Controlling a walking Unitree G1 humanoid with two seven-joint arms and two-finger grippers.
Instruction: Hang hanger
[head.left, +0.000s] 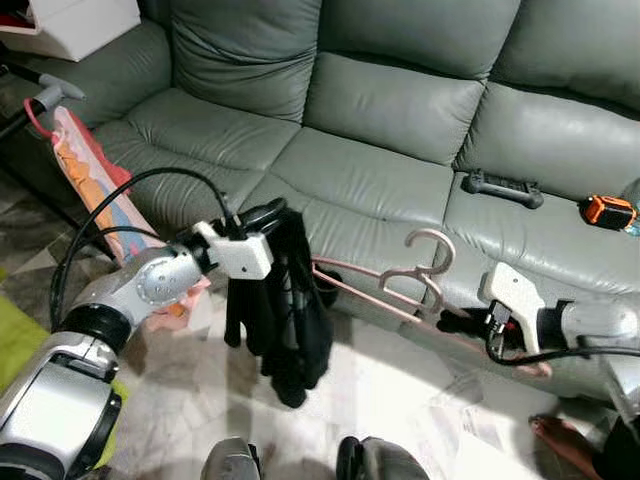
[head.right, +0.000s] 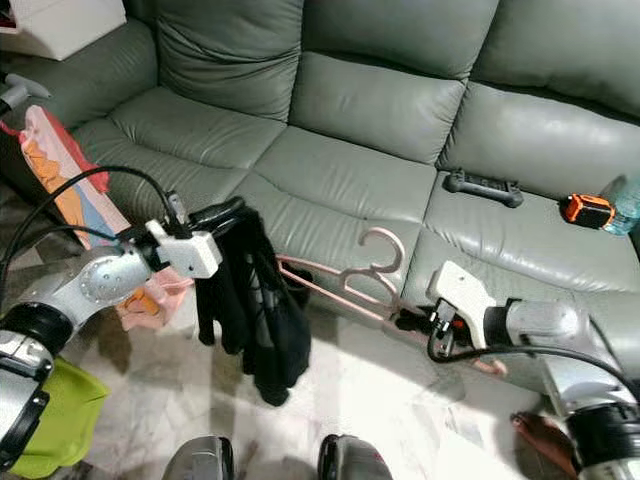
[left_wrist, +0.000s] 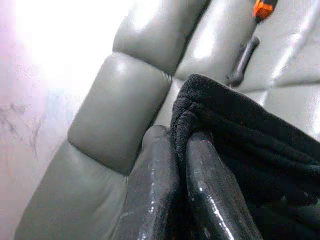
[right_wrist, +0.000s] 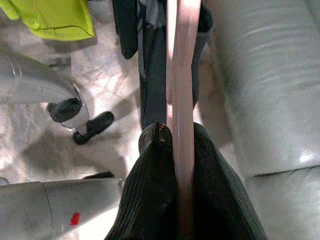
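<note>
- Where the head views look down, one grey-green leather sofa spans the scene, with pale marbled floor in front of it.
- One silver left arm reaches in from the robot's left; its left gripper is pressed together on the top of one black garment, which hangs down in front of the sofa edge. The left wrist view shows what the head views do not: both black fingers pinching a folded hem of the cloth.
- One silver right arm comes in from the robot's right; its right gripper is clamped on one end of the pink hanger. The head views show one hook above an inner loop, so there seems to be one hanger, lying flat along the sofa front with the far end inside the garment. The right wrist view shows the fingers tight on either side of the pink bar.
- One pink and orange bag stands beside the sofa's left arm.
- One yellow-green cloth lies on the floor by the left arm.
- One black handle-shaped object lies on the right seat cushion.
- One orange and black device lies near it, further right.
</note>
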